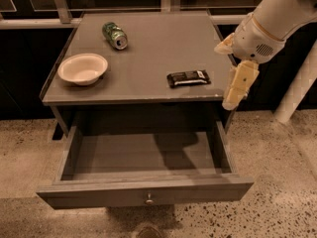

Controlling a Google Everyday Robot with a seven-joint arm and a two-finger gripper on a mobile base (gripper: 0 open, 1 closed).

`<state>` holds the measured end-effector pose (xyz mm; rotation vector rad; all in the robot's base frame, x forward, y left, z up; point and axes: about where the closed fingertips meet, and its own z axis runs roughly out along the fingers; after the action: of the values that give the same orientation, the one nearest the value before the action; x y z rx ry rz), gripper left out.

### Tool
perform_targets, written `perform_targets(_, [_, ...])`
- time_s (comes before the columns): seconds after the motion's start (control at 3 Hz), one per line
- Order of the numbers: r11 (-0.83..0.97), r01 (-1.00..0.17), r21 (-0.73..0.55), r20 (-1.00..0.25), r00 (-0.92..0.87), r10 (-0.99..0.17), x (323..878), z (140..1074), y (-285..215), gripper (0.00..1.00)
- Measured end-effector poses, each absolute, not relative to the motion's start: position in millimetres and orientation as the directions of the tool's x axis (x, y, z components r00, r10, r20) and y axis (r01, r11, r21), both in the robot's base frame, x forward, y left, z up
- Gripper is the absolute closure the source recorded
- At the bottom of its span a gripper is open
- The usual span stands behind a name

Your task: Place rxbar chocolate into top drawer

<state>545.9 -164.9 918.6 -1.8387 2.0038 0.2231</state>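
Bar [188,78] in a black wrapper with white lettering lies flat on the grey worktop [158,43], at about 4 o'clock from the worktop's centre. It is near the front edge, set lengthwise along it, and lies apart from the other items there. Just off the worktop's right rim, at 3 o'clock from the bar, the robot's cream end effector [233,100] hangs from a white arm [280,11] that enters from the frame's 1 o'clock corner. The end effector points down and slightly toward 7 o'clock. It is near the bar but not touching it, and its tip is beside the worktop's front right corner. The end effector is wide open. Below the worktop, at 6 o'clock, the drawer [143,192] stands wide open, with a dark shadow falling across the right of its grey bottom. A small round metal knob [148,200] sits at the centre of its front panel. A green can [114,35] lies on its side at 11 o'clock on the worktop, its top facing 5 o'clock. A pale bowl [82,68] sits upright at 9 o'clock, near the left edge and well apart from the bar. Speckled floor [282,182] surrounds the furniture.
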Motion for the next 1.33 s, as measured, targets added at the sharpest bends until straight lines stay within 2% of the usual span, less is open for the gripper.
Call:
perform_targets(0.67, [0.143,-0.972,-0.184,-0.414,-0.055,-0.909,558.9,916.7,-170.6,0.00])
perform_targets(1.33, [0.118,-0.968,-0.222,-0.495,0.008,-0.869,636.8,899.1,-161.7,0.00])
